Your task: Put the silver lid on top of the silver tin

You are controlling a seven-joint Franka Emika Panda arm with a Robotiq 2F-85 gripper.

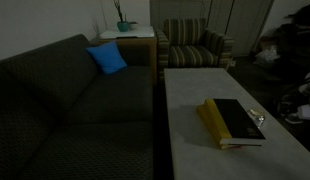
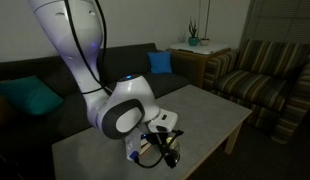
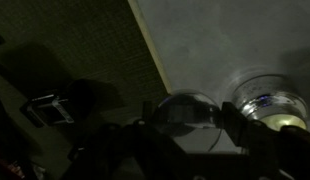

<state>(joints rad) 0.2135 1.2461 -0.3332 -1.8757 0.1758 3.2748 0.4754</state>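
Observation:
In the wrist view my gripper (image 3: 189, 118) is shut on the silver lid (image 3: 183, 106), a clear, rounded piece held by its edges between the two dark fingers. The silver tin (image 3: 267, 104) stands on the pale table just to the right of the lid, apart from it, with its shiny rim showing. In an exterior view the gripper (image 2: 161, 150) hangs low over the table's near part; the lid shows between its fingers, but the tin is too dark to make out there. In an exterior view a small shiny round thing (image 1: 257, 117), likely the tin, lies beside the book; the gripper shows dark just to the right of it.
A black-and-yellow book (image 1: 233, 121) lies on the long pale table (image 1: 195, 100). A dark sofa (image 1: 65, 100) with a blue cushion (image 1: 107, 58) runs along the table's side. A striped armchair (image 1: 195, 45) stands at the far end. The table edge (image 3: 155, 60) runs close to the lid.

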